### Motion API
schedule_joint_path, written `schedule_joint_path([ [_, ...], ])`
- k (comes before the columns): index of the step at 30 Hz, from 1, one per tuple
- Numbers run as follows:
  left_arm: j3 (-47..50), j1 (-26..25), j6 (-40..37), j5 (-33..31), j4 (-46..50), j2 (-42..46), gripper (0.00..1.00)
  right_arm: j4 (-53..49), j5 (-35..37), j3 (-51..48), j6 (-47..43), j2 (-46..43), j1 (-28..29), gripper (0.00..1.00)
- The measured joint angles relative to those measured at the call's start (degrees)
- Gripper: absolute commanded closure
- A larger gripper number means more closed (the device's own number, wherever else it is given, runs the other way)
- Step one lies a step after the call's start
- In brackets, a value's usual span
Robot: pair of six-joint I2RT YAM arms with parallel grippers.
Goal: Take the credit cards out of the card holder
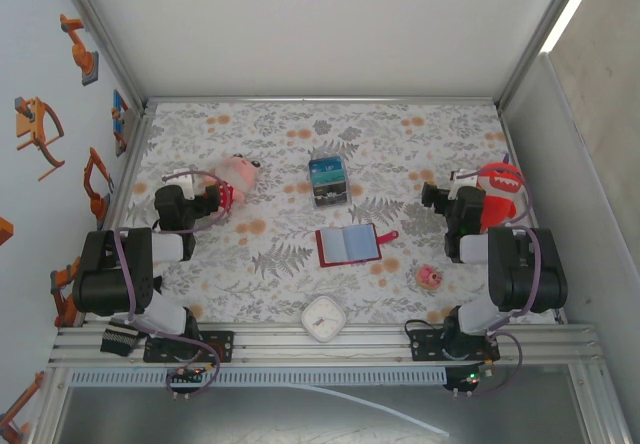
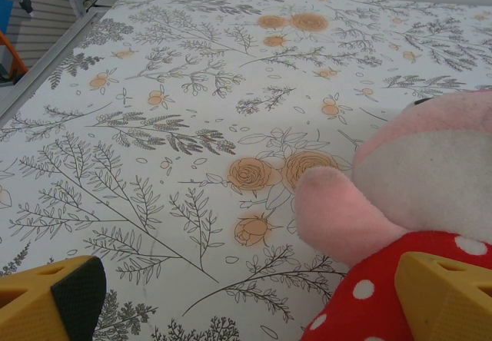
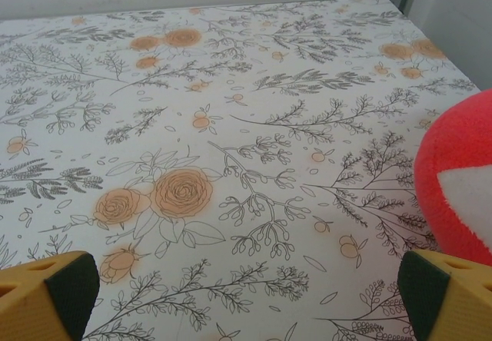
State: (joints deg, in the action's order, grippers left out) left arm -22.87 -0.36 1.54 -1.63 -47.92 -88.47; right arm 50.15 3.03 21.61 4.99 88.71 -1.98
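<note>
Lying open on the table: card holder; left gripper and right gripper are flanking it, jaws spread wide.

No text, brand or number is legible. White clock, near table edge: dial marks, perhaps numerals, too small to read. Card holder and clear box: no print resolved.
</note>
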Motion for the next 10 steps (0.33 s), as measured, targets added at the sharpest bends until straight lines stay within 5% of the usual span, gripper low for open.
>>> schedule_joint_path([
  [10, 0.0, 0.0, 0.0, 0.0, 0.0, 0.0, 0.03, -0.4, -0.5, 0.0, -0.2, 0.0, 0.0, 0.00],
])
